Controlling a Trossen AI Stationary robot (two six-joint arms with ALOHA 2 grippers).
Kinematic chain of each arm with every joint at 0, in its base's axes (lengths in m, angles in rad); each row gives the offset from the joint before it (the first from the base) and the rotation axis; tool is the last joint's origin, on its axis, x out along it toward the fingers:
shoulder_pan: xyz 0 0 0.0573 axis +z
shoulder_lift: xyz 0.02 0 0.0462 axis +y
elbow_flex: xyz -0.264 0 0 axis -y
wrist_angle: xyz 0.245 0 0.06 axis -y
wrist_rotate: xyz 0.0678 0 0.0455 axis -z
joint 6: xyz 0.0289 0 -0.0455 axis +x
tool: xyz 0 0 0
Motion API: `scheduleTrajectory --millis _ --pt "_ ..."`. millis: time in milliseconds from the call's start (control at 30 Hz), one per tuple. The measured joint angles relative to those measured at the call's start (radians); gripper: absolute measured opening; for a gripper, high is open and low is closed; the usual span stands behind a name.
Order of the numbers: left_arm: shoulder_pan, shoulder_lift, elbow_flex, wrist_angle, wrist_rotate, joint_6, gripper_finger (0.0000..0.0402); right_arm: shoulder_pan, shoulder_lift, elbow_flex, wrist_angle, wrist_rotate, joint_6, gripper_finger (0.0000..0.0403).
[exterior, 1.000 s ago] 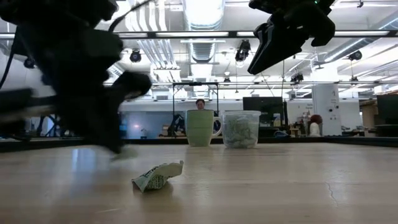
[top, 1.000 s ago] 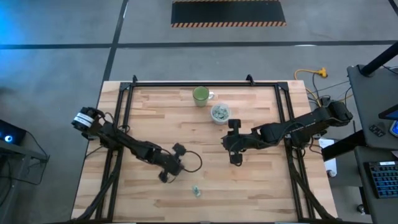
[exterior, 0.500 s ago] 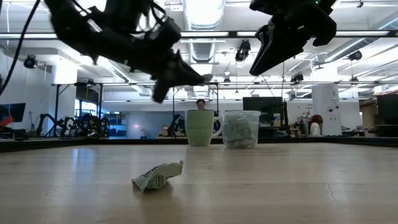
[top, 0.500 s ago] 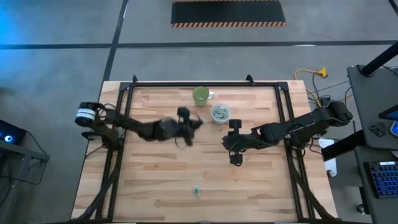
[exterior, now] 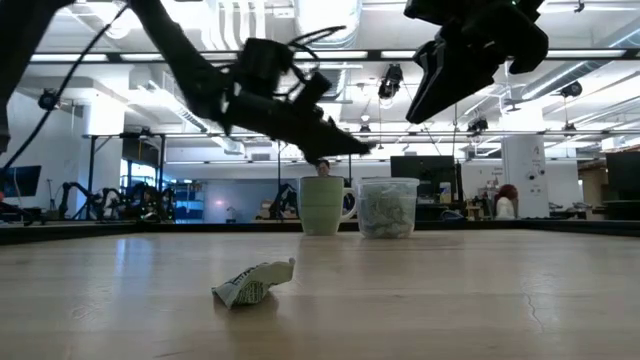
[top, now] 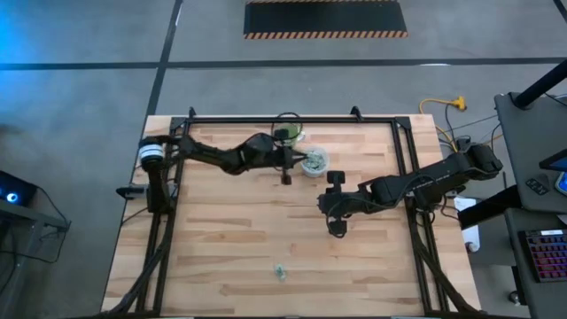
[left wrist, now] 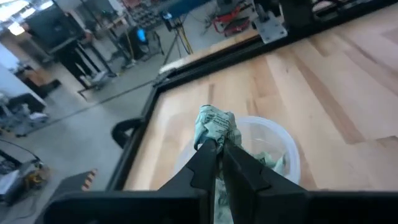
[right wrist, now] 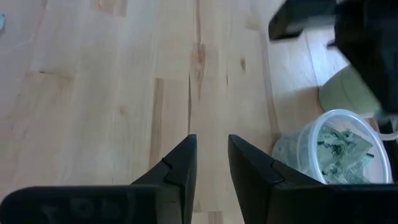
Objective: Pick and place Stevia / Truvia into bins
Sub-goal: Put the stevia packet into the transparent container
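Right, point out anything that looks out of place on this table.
One crumpled pale green and white paper sachet lies alone near the front edge of the wooden table, far from the clear plastic cup holding the others. The left gripper holds another sachet above that cup.

1. No text, brand, number or sign can be read in any view.
2. The crumpled sachet lying on the desk carries dark print, too small to make out.
3. The sachet pinched in the left tool shows blurred print only.
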State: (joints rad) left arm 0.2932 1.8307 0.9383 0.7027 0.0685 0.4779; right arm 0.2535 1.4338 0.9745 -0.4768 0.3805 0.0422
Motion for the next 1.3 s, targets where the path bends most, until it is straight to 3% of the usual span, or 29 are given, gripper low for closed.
scheduleTrajectory --millis 233,500,1000,1133,1300 --pt "0.0 0.103 0.133 -0.152 -0.003 -0.002 0.0008 0.002 0.0 0.0 -0.022 0.0 0.011 0.0073" --pt "0.0 0.106 0.148 -0.177 -0.022 -0.009 0.0016 0.004 0.0 0.0 -0.022 0.0 0.011 0.0068" --pt "-0.001 0.063 0.146 -0.222 -0.02 -0.055 0.0202 0.004 0.0 0.0 -0.021 0.0 0.029 0.0068" --pt "-0.009 -0.034 0.144 -0.401 -0.02 -0.056 0.022 0.004 0.0 -0.004 0.002 -0.026 0.03 0.0068" --pt "-0.045 -0.196 0.126 -0.719 0.033 -0.055 0.0221 0.004 0.009 -0.039 0.117 -0.149 -0.018 0.0068"
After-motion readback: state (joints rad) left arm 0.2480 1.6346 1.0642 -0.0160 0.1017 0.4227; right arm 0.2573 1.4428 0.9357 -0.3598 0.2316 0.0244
